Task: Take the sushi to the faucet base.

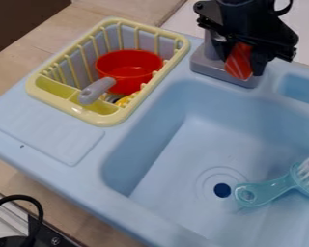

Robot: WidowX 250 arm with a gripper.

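At the left, on the wooden bench point(28, 41), we see the toy sink unit with its yellow-rimmed dish rack point(104, 118), in which a red pot point(130, 61) with a grey handle lies. These serve us as landmarks only; we judge it best to keep the arm to the right of the rack's rim.

Next comes the grey faucet base point(210, 68), a low slab along the sink's back ledge, with the spout column rising from it. Over its right part we find the salmon sushi point(238, 61), orange-red with pale stripes, tilted, its lower end at the slab's front edge. Whether it touches the slab we cannot tell.

The black pincer point(244, 65) is closed on the sushi. We take the step in hand to be the setting down, with the carrying nearly complete. To do it well, we should lower gently until the slab bears the piece, bring it a little back from the front edge, then part the fingers evenly and lift straight up, clear of the column. Released too far forward, it could tip into the sink basin point(147, 159).

Lower right, in the basin, we note the teal scrub brush point(273, 188) beside the drain, well apart from our work.
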